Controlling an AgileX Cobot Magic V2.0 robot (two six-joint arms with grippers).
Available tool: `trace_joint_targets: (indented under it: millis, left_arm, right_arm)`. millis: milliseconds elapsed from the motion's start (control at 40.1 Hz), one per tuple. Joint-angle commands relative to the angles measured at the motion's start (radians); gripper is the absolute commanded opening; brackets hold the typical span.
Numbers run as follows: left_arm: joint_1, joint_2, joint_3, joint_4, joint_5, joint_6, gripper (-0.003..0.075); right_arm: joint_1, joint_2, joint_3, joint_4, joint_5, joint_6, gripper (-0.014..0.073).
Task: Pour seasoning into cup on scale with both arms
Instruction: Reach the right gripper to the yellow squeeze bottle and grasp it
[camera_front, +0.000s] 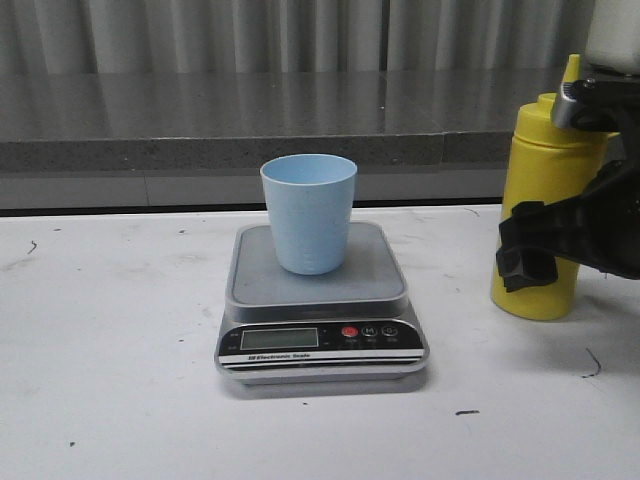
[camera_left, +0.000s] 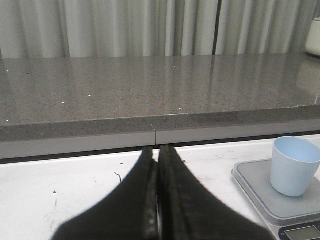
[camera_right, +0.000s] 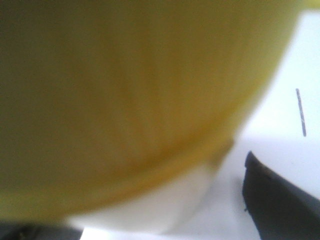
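The pale blue cup (camera_front: 308, 212) stands upright on the platform of the silver-grey scale (camera_front: 370, 275) at the table's middle. The yellow seasoning bottle (camera_front: 545, 170) stands upright on the table to the right of the scale. My right gripper (camera_front: 540, 255) is at the bottle's lower half with its jaws around it. In the right wrist view the bottle (camera_right: 125, 90) fills the frame, and one finger (camera_right: 272, 200) stands apart from it, so the gripper (camera_right: 140, 195) is open. My left gripper (camera_left: 157, 150) is shut and empty, left of the cup (camera_left: 294, 165) and scale (camera_left: 255, 185).
A grey stone ledge (camera_front: 200, 120) runs along the back of the white table (camera_front: 100, 350), with curtains behind it. A white object (camera_front: 612, 35) sits at the top right above the bottle.
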Motion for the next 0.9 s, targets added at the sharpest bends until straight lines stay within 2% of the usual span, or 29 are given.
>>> trace_joint_targets:
  millis: [0, 249, 474, 798, 873]
  left_arm:
    - [0.000, 0.015, -0.025, -0.009, -0.088, -0.012, -0.0020]
    - [0.000, 0.015, -0.025, -0.009, -0.090, -0.012, -0.0020]
    - [0.000, 0.015, -0.025, -0.009, -0.090, -0.012, -0.0020]
    - [0.000, 0.015, -0.025, -0.009, -0.090, -0.012, -0.0020]
    - [0.000, 0.015, -0.025, -0.009, -0.090, -0.012, -0.0020]
  right_arm:
    - [0.002, -0.020, -0.027, -0.033, -0.127, 0.033, 0.0641]
    - [0.002, 0.046, -0.027, -0.100, -0.258, 0.124, 0.0641]
    - [0.002, 0.119, -0.027, -0.189, -0.438, 0.204, 0.0641]
    - [0.002, 0.179, -0.027, -0.203, -0.615, 0.215, 0.0641]
    - [0.002, 0.179, -0.027, -0.204, -0.635, 0.215, 0.0610]
